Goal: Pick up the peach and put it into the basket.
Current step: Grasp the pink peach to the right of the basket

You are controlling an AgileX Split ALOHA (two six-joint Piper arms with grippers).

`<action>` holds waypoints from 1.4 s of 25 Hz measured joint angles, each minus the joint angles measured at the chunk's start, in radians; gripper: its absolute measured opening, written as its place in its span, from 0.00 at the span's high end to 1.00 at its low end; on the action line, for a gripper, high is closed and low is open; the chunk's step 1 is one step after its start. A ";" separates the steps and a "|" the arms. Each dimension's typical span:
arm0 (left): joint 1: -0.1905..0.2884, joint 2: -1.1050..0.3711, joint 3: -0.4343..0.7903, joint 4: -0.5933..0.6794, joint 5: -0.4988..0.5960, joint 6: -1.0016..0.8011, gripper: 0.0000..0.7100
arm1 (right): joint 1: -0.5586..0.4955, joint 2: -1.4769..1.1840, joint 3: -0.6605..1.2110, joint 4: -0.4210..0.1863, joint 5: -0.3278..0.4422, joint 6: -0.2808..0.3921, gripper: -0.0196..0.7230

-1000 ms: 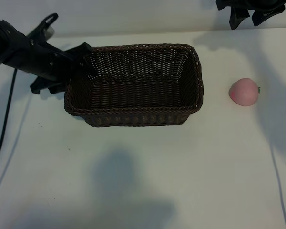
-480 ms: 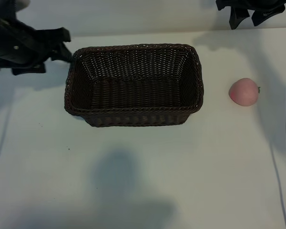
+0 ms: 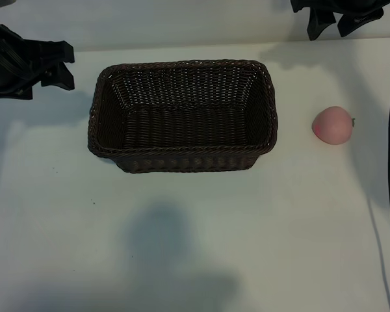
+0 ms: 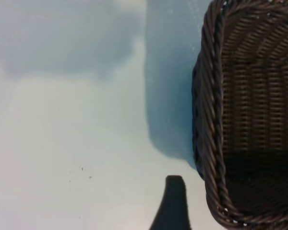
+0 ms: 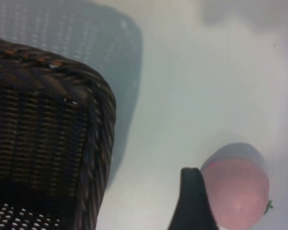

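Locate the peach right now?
Exterior view: the peach sits on the table, apart from the basket, on its right, below the right gripper.

The dark-brown woven basket point(image 3: 182, 116) stood upright and empty on the table. The pale-pink peach point(image 3: 333, 125) lay right of the basket, well apart from it.

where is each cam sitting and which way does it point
Exterior: high above, facing down on the table, basket and peach; left gripper and right gripper show at the far edge.
Left wrist: looks down past one dark fingertip at the basket's end.
Right wrist: looks down past one fingertip at the peach and a basket corner.
All three views share the basket.
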 joint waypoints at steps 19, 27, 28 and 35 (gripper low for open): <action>-0.079 0.000 -0.017 0.177 0.029 -0.148 0.16 | 0.000 -0.032 0.000 0.007 0.000 0.001 0.29; -0.080 0.000 -0.045 0.182 0.029 -0.164 0.16 | 0.000 -0.080 0.008 0.007 0.003 0.001 0.31; -0.080 0.000 -0.045 0.182 0.025 -0.164 0.16 | 0.000 -0.088 0.008 0.007 0.003 0.001 0.32; -0.080 0.000 -0.045 0.182 0.011 -0.163 0.16 | 0.000 -0.129 0.169 -0.036 -0.003 0.011 0.33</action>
